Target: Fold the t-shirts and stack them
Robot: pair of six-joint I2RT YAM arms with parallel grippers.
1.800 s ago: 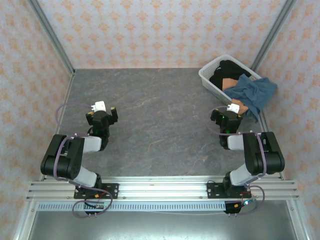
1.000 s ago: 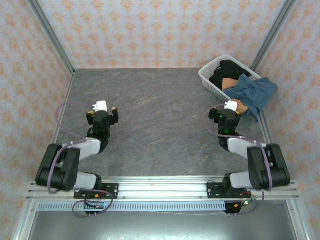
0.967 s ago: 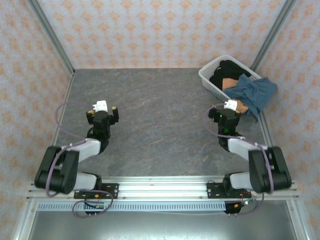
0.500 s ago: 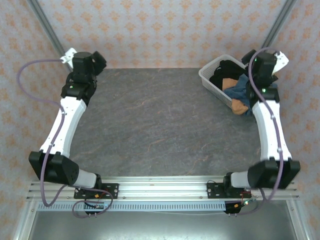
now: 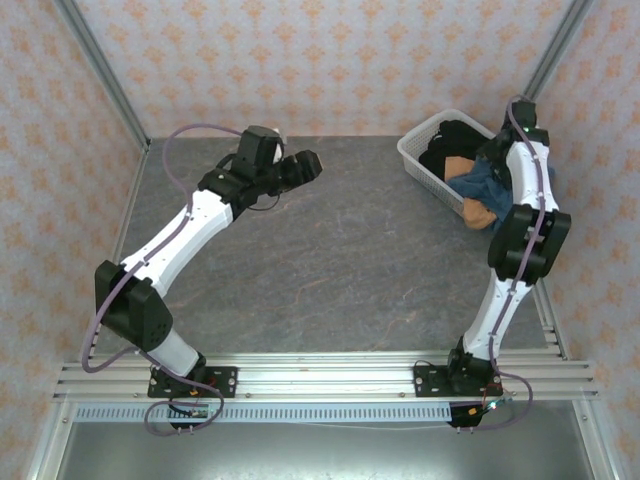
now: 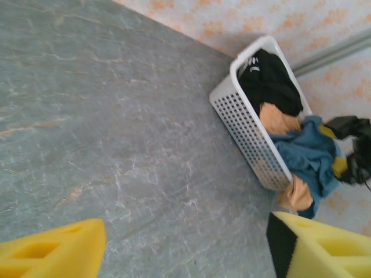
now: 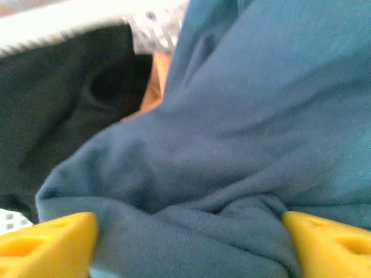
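Blue tee (image 7: 232,145): bunched on top of the load, draped over the near rim of the basket (image 5: 412,165) at the far right corner of the table (image 5: 330,270). Part of it hangs outside the wall.
Tan tee (image 6: 279,119): in the basket under the blue one, with a fold hanging out at the near end.
Black tee (image 6: 269,78): heaped in the far end of the basket.
Done: nothing you can see; no tee lies spread, folded or stacked on the table.
Left to do: all three tees to pull out, flatten, fold and pile, so I judge you are at the very start.
Step in hand: likely the first pick, the blue tee, since it lies uppermost.
Right arm (image 5: 525,200): stretched far forward along the right edge, wrist bent down over the basket.
Right fingers (image 7: 46,243): spread wide, one on each side of a raised fold of blue cloth. They straddle it and are not closed on it.
Left arm (image 5: 190,225): reaches diagonally forward over the table, wrist turned toward the basket.
Left fingers (image 6: 52,249): parted wide with nothing between them, above bare table, well apart from the basket.
Next: close the right fingers on that fold and lift. Expect the tan tee may drag along, as the two look tangled at the rim.
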